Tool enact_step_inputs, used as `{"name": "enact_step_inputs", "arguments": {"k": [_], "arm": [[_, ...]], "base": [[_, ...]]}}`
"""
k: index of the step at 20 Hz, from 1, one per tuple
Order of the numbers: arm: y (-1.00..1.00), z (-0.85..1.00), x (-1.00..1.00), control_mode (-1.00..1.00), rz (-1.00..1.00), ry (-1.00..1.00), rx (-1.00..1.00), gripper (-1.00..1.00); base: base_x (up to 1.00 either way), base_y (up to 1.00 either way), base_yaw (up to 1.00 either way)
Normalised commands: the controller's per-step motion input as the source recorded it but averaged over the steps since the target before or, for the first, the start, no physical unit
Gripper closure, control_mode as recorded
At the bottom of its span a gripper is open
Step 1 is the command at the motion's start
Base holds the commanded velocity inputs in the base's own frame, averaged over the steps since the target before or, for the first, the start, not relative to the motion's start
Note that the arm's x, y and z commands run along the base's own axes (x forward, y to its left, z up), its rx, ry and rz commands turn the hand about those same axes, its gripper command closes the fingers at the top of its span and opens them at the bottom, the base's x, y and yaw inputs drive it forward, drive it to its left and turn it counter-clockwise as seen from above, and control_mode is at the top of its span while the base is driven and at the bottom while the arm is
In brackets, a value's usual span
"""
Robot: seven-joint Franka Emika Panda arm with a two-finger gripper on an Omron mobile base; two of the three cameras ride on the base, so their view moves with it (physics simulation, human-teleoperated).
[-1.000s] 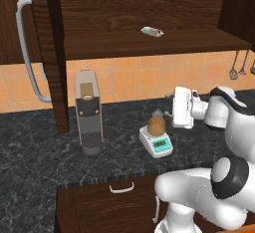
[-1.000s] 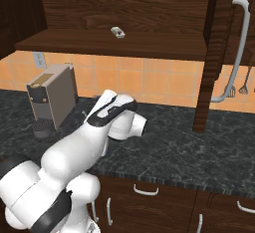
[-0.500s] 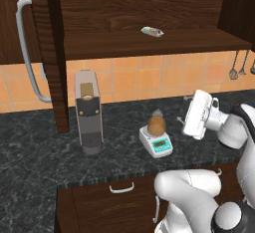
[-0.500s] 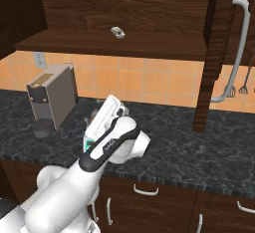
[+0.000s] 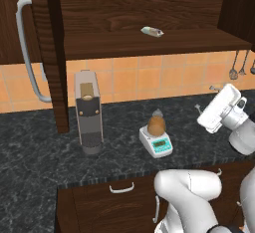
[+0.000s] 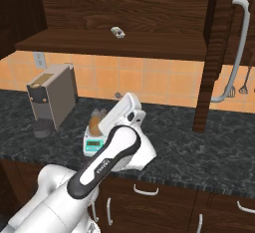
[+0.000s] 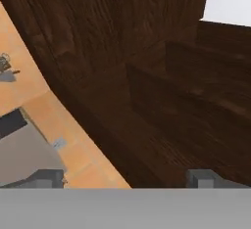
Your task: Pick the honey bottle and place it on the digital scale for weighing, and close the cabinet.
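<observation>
Honey bottle (image 5: 156, 123) stands upright on the grey plate of the digital scale (image 5: 157, 143), near the middle of the dark speckled desk (image 5: 35, 147); in the right base view the same bottle (image 6: 96, 120) shows partly behind the robot's white hand. From the scale, the coffee machine (image 5: 88, 111) sits at about 9 o'clock, well apart. Cabinet (image 5: 124, 23) above hangs open, its left door (image 5: 50, 53) swung out with the long silver handle (image 5: 27, 53) facing the room, and a small pale tube (image 5: 152, 31) lies on the shelf. The gripper (image 7: 125, 176) is raised at about 3 o'clock from the scale, holding nothing; its jaws stand wide apart in the hand view, pointed at dark cabinet wood.
</observation>
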Motion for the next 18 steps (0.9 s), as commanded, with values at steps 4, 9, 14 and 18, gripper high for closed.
{"name": "enact_step_inputs", "arguments": {"k": [4, 9, 14, 18], "arm": [[-0.83, 0.22, -0.12, -1.00, -0.18, -0.45, 0.00, -1.00], [-0.81, 0.02, -0.21, -1.00, -0.15, -0.48, 0.00, -1.00], [-0.86, 0.36, -0.09, -1.00, -0.11, -0.25, 0.02, -1.00], [-0.81, 0.25, -0.09, -1.00, -0.08, -0.01, 0.07, -1.00]], "base": [[0.00, 0.00, 0.00], [0.00, 0.00, 0.00], [0.00, 0.00, 0.00], [0.00, 0.00, 0.00]]}}
